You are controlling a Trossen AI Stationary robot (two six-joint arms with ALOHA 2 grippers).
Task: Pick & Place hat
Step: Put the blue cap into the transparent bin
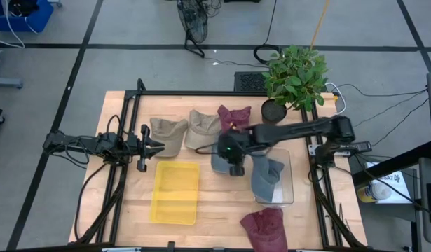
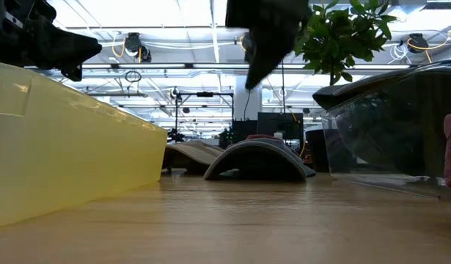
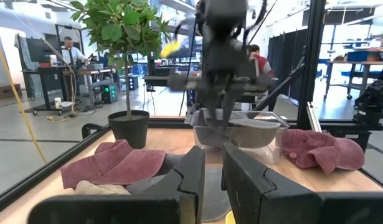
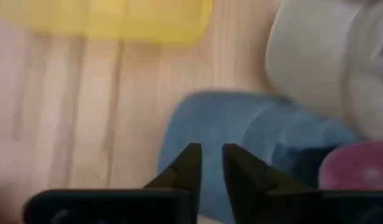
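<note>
The right tool (image 1: 234, 166) is hovering over a blue hat (image 1: 220, 159) lying on the bench (image 1: 222, 210) between the yellow tray (image 1: 176, 192) and the clear bin (image 1: 288, 183). In the right wrist view its fingers (image 4: 186, 165) are standing a narrow gap apart and gripping nothing, with the blue hat directly below them. The left tool (image 1: 151, 148) is waiting at the left side of the bench, just beside a tan hat (image 1: 169, 133), its fingers nearly together and empty in its own wrist view. As for progress, 1 grey-blue hat (image 1: 265, 176) is already lying in the clear bin, draped partly over its rim. Still out on the bench are the blue hat, 2 tan hats at the back, a maroon hat (image 1: 233, 116) near the plant (image 1: 293, 77), and another maroon hat (image 1: 265, 227) at the front edge. The yellow tray is holding nothing. Judging by this, the job is at an early stage, and the blue hat looks like the next pick.
</note>
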